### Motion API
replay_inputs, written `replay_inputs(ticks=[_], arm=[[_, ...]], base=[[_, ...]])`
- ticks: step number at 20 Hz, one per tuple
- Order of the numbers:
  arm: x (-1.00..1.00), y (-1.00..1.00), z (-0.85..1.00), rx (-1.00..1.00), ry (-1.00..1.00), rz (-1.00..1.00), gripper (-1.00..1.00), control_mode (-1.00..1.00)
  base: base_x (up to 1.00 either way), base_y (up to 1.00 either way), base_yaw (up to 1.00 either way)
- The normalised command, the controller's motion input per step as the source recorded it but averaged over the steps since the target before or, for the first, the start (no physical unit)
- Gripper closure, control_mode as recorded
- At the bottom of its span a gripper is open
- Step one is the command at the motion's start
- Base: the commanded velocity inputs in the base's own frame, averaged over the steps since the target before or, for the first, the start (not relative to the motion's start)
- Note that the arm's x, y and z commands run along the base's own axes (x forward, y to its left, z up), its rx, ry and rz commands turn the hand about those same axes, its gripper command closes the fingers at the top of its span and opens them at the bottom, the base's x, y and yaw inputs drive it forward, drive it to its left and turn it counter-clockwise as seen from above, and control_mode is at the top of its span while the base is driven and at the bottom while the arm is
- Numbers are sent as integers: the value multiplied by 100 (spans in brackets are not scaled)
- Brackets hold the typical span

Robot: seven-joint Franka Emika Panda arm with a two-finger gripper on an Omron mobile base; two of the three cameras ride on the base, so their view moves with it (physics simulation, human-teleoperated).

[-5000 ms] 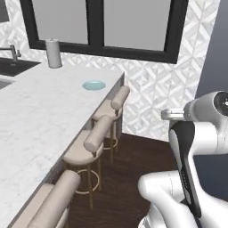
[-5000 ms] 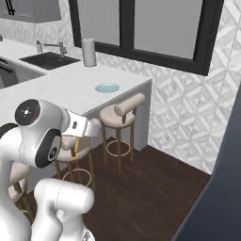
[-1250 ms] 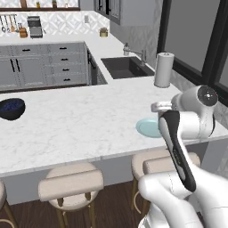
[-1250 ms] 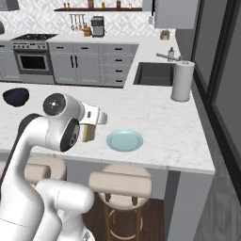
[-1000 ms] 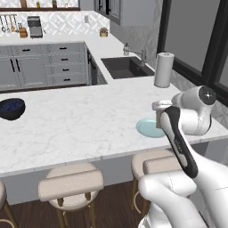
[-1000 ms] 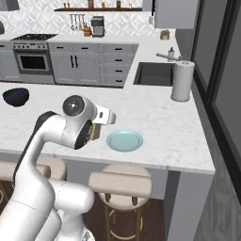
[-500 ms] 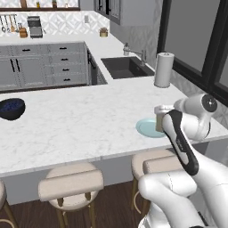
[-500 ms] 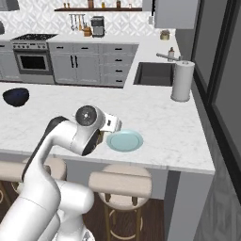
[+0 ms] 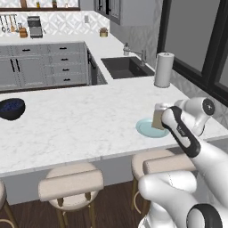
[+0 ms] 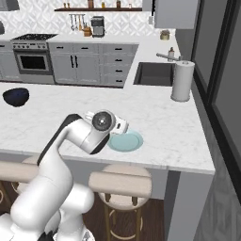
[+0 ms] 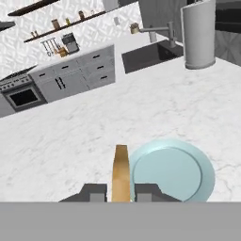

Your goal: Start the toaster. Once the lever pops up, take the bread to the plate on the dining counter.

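Hand view shows jaws grasping the bread (image 11: 121,172) edge-on beside the plate (image 11: 174,172)

Glossy white rounded arm segments (image 9: 196,151) with dark bands at the joints, a round grey cap (image 10: 100,121) on one joint, and a bulbous white base.

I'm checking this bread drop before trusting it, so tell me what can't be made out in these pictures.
- Left base view: the plate's right side, covered by the bread and the arm.
- Right base view: the held bread and the claw, behind the arm's wrist; the plate's left rim too.
- Hand view: the flat sides of the bread, seen edge-on.
- Toaster: not in view.
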Motion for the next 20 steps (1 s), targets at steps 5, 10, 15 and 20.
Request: replay_inputs(ticks=[5, 10, 15, 20], arm=[[9, -1, -21, 0, 8, 0, 100, -100], [-1, 0, -22, 0, 6, 0, 100, -100], [0, 0, -3, 0, 0, 0, 100, -100], [14, 0, 0, 0, 0, 1, 100, -100]], base=[[0, 0, 0], [0, 0, 0], [0, 0, 0], [0, 0, 0]])
